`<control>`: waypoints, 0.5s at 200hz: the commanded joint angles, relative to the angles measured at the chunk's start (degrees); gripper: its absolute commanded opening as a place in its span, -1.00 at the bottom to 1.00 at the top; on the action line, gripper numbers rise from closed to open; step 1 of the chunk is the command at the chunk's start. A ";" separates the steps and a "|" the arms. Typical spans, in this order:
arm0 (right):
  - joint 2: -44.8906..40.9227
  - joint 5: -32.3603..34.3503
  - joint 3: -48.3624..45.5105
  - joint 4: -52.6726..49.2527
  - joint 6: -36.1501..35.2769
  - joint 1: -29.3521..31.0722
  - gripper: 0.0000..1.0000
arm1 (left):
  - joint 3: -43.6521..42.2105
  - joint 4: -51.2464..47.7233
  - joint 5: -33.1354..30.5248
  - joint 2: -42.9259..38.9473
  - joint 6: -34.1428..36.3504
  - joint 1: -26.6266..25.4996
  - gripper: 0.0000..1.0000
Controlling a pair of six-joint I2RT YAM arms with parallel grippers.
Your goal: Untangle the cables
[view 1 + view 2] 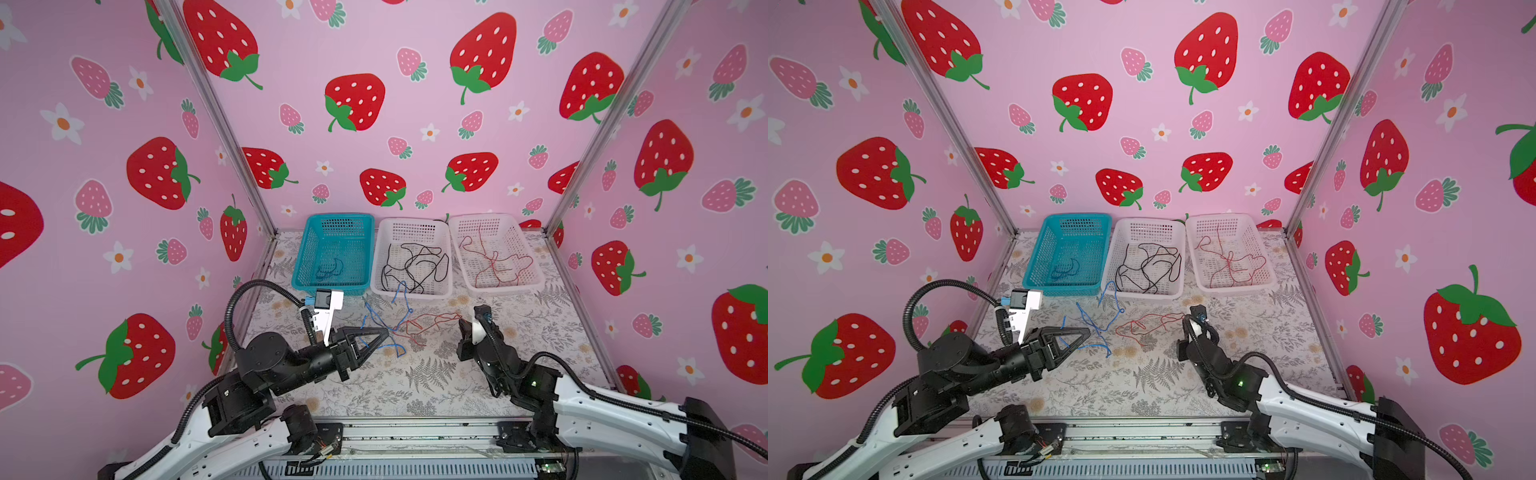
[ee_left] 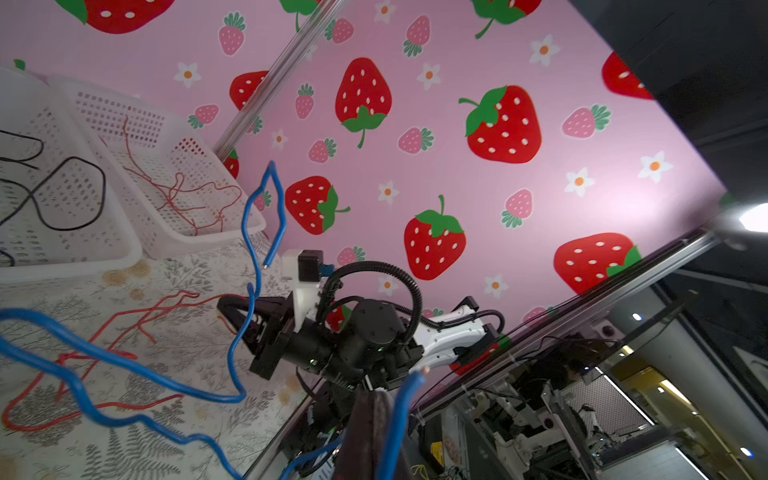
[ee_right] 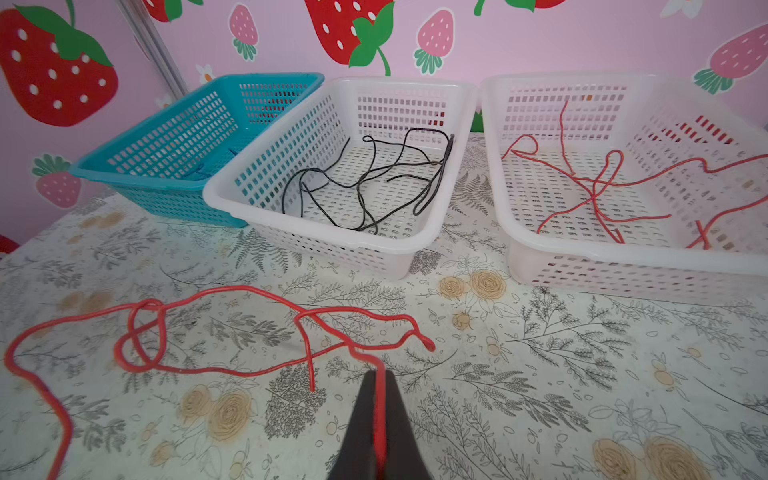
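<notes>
At the wrists — not from above — right gripper (image 3: 376,380) clamps red cable (image 3: 232,288), left gripper (image 2: 370,395) blue cable (image 2: 399,415).

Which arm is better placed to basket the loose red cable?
Likely right: the right gripper is shut on the red cable, near the basket of red cables; the left gripper holds a blue cable.

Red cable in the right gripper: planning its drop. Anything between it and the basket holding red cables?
Nothing visible: bare table lies between the red cable and that basket. Its far end is clear of the blue cable.
</notes>
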 commanded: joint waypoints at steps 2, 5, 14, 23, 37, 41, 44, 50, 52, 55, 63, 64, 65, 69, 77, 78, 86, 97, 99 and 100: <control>-2.87 -4.14 0.75 -4.18 1.80 -0.23 -1.00 | 5.59 -8.88 4.06 4.76 8.11 6.65 -1.00; -3.17 -4.38 0.82 -4.60 1.88 -0.19 -1.00 | 5.89 -8.99 5.29 5.57 8.15 8.17 -1.00; -4.31 -5.13 0.95 -5.72 2.14 -0.23 -1.00 | 6.37 -8.16 10.54 7.40 7.79 13.36 -1.00; -5.45 -5.55 0.91 -6.61 2.32 -0.23 -1.00 | 6.29 -6.45 16.51 9.14 6.88 20.03 -1.00; -7.12 -6.20 0.97 -7.71 2.27 -0.23 -1.00 | 6.20 -3.16 24.67 12.04 4.86 29.39 -1.00; -7.57 -6.53 1.03 -7.94 2.17 -0.23 -1.00 | 6.45 -2.58 26.47 12.98 4.69 31.98 -1.00; -7.82 -6.71 0.98 -8.11 2.02 -0.23 -1.00 | 6.64 -2.31 27.46 13.68 4.66 33.70 -1.00; -8.31 -7.13 1.05 -8.49 1.84 -0.21 -1.00 | 7.05 -1.63 29.09 15.08 4.44 36.66 -1.00; -8.49 -7.22 1.16 -8.61 1.78 -0.22 -1.00 | 7.17 -1.28 29.67 15.53 4.35 37.55 -1.00; -8.66 -7.34 1.23 -8.81 1.73 -0.23 -1.00 | 7.35 -0.63 30.55 16.15 4.17 38.50 -1.00; -9.02 -7.77 1.48 -9.39 1.47 -0.23 -1.00 | 7.90 0.29 32.07 17.96 4.33 41.57 -1.00; -9.09 -7.79 1.52 -9.43 1.47 -0.23 -1.00 | 8.00 0.34 32.15 18.23 4.35 41.83 -1.00; -9.13 -7.80 1.55 -9.45 1.42 -0.23 -1.00 | 8.09 0.45 32.28 18.45 4.36 42.09 -1.00; -9.32 -8.06 1.59 -9.61 1.23 -0.19 -1.00 | 8.39 0.87 32.59 19.34 4.31 43.16 -1.00; -9.54 -8.66 1.72 -9.81 0.96 -0.23 -1.00 | 8.92 1.84 33.26 20.93 4.26 44.81 -1.00; -9.57 -8.76 1.73 -9.86 0.90 -0.23 -1.00 | 9.04 1.91 33.32 21.16 4.32 45.08 -1.00; -9.79 -9.41 1.89 -9.99 0.60 -0.23 -1.00 | 9.59 2.33 33.11 22.70 4.73 46.37 -1.00; -10.03 -10.24 2.08 -10.16 0.28 -0.23 -1.00 | 9.86 3.54 32.68 24.56 4.73 48.22 -1.00; -10.08 -10.42 2.07 -10.21 0.24 -0.23 -1.00 | 9.96 3.72 32.61 24.91 4.90 48.52 -1.00; -10.10 -10.43 2.13 -10.23 0.15 -0.23 -1.00 | 10.00 3.77 32.60 25.08 4.99 48.69 -1.00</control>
